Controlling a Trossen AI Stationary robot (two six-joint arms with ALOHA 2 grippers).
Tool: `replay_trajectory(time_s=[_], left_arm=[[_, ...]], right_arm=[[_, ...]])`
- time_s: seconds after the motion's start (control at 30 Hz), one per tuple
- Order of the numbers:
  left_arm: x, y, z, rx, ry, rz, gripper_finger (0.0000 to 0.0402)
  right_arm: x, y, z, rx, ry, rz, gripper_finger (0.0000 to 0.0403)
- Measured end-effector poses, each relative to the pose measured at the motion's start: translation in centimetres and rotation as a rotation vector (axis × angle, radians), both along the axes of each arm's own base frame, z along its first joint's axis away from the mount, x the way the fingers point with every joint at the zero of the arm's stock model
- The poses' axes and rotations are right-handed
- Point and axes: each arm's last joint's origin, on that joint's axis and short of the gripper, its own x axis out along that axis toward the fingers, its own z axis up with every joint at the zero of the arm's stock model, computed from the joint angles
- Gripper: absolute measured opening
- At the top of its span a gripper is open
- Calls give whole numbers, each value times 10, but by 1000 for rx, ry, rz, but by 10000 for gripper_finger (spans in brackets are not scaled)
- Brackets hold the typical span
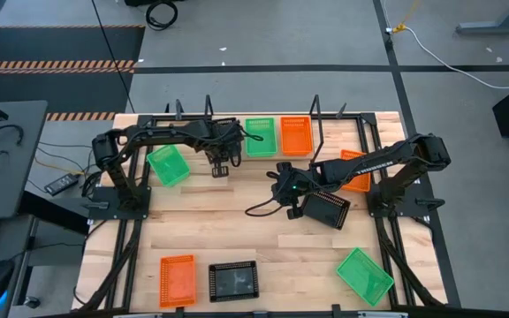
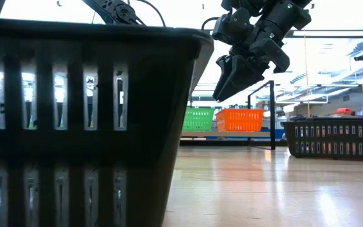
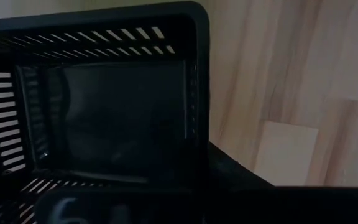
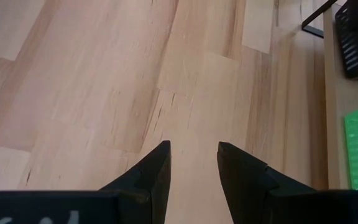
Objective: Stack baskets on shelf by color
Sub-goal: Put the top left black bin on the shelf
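My left pincer (image 1: 222, 168) is clamped on the rim of a black basket (image 3: 104, 112) near the back of the bench (image 1: 237, 234), on the shelf (image 1: 325, 119); my wrist view is filled by that basket's mesh wall and dark floor. My right pincer (image 4: 193, 163) hangs above bare wood at mid-bench with its fingers apart and nothing between them, right beside another black basket (image 1: 327, 209).

Outward from there, the shelf carries one green basket (image 1: 260, 136) and one orange basket (image 1: 295, 134) side by side. I judge the task barely begun: only one black one is on the shelf yet, and no stack has grown past what looks like a single layer, though from above I cannot rule out nested ones.

Off the shelf: a green basket by my left arm (image 1: 168, 165), an orange one under my right arm (image 1: 353, 172), and along the front edge an orange (image 1: 177, 281), a black (image 1: 233, 282) and a green (image 1: 365, 276).
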Motion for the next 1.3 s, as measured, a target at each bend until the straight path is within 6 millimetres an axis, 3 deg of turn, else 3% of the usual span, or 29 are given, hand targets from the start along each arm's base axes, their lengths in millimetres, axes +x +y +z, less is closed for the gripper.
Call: replay_trajectory(time_s=[0.37,0.97,1.3], left_arm=[[4,-9,0,14,16,-95,9],[-1,4,0,23,21,-73,10],[-1,4,-2,19,25,-61,51]], right_arm=[[0,0,0,0,0,-1,137],[0,1,0,15,-1,12,137],[0,1,0,15,-1,12,137]])
